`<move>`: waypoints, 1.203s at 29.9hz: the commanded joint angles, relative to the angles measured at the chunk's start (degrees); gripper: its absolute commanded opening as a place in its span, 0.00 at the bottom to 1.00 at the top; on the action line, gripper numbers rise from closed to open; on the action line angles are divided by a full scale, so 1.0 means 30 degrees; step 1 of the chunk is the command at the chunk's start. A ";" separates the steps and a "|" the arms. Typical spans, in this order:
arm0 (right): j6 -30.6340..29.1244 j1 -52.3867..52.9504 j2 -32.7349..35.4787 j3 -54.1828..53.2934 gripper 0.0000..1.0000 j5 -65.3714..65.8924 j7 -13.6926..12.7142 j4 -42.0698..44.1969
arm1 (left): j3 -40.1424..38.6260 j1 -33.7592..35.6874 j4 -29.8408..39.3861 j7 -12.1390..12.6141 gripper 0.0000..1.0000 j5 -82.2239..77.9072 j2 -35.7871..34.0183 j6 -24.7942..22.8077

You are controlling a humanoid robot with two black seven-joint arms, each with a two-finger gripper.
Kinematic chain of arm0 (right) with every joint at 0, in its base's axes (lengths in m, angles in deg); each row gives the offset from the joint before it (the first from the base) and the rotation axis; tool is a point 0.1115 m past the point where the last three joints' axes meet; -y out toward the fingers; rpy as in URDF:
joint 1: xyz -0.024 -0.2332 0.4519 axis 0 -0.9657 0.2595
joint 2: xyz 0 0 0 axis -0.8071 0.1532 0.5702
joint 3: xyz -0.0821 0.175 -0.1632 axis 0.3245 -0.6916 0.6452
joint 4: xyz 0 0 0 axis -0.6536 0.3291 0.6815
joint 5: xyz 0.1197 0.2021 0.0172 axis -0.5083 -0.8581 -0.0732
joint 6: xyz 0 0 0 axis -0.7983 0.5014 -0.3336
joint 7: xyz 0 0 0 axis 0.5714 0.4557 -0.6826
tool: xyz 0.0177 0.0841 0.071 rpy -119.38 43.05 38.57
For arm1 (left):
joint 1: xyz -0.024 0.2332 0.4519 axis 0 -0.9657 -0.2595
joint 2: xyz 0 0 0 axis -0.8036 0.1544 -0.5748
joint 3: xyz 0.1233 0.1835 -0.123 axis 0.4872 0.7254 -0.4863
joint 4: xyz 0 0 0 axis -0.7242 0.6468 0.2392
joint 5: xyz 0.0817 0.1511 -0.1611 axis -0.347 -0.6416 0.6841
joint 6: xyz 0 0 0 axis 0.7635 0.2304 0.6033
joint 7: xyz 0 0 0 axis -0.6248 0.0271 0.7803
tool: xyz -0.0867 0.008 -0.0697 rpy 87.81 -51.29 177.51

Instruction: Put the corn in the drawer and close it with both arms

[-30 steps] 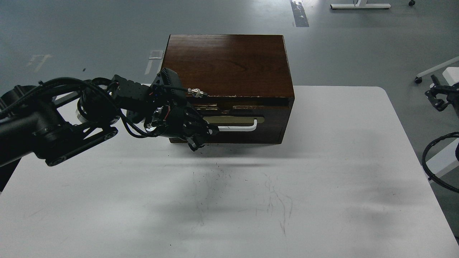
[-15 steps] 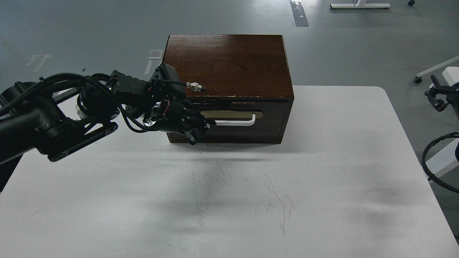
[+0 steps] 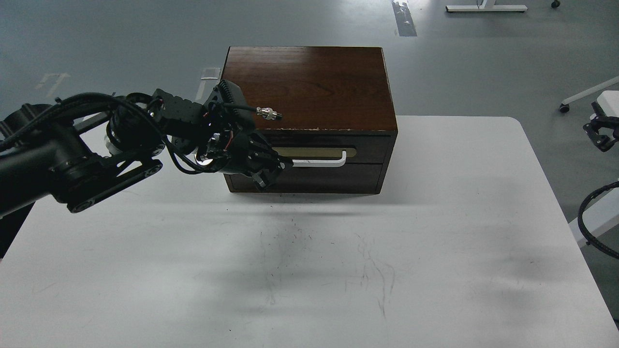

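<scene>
The drawer (image 3: pixel 319 157) is the upper front of a dark brown wooden cabinet (image 3: pixel 309 87). It has a white bar handle (image 3: pixel 321 162) on a beige plate and sits flush with the cabinet front. The corn is hidden from view. My left gripper (image 3: pixel 272 174) is against the left end of the drawer front, beside the handle's left end, with its fingers closed and nothing held. My right gripper (image 3: pixel 598 134) is far off at the right edge of the view, beyond the table, small and dark.
The cabinet stands at the back middle of a white table (image 3: pixel 435 251), with a plain panel (image 3: pixel 329 179) below the drawer. Black cable loops (image 3: pixel 587 217) hang past the table's right edge. White furniture legs (image 3: pixel 580 94) stand on the grey floor.
The drawer has gone from slightly pulled out to flush with the cabinet. My left gripper moved back toward the cabinet with it. My right gripper shifted a little to the right.
</scene>
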 commanded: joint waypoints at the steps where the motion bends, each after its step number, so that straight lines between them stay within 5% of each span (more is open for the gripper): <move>1: 0.0000 -0.0016 0.0099 0.0000 1.00 0.0001 -0.0002 0.0001 | -0.0012 0.0472 0.1130 -0.0081 0.00 0.0008 0.0003 -0.0002; 7: 0.0000 0.0014 0.0099 0.0000 1.00 0.0001 0.0028 0.0001 | -0.0187 0.1261 0.2977 -0.0257 0.00 0.2436 -0.0845 -0.0002; 14: 0.0000 0.0979 0.0158 0.0000 1.00 0.0001 0.0028 0.0001 | -0.0743 0.2290 0.1196 -0.0229 0.00 1.2951 -0.2107 -0.0002; 16: 0.0000 0.1243 0.0158 -0.0029 1.00 0.0001 0.0028 -0.0028 | -0.1153 0.2261 0.0171 -0.0170 0.24 1.6906 -0.2487 -0.0002; 17: 0.0000 0.1302 0.0158 -0.0030 1.00 0.0001 0.0028 0.0001 | -0.1212 0.2202 -0.0210 -0.0141 0.44 1.8253 -0.2605 -0.0002; 18: 0.0000 0.1564 0.0158 -0.0088 1.00 0.0030 0.0028 0.0001 | -0.1271 0.2144 -0.1026 -0.0082 0.75 2.0819 -0.2780 -0.0002; 24: 0.0000 0.1830 0.0129 -0.0673 1.00 0.0001 -0.0031 0.0001 | -0.1272 0.1968 -0.6060 -0.0316 0.94 3.2480 -0.3046 0.0806; 29: 0.0000 0.2093 -0.0134 -0.0820 1.00 0.0001 0.0057 0.0001 | -0.1301 0.0684 -0.9816 -0.0199 0.97 4.0252 -0.3045 -0.0002; 36: 0.0000 0.2064 -0.0194 -0.1026 1.00 0.0001 0.0145 0.0001 | -0.3026 -0.2541 -1.2191 0.0414 0.98 4.5599 -0.2695 -0.0002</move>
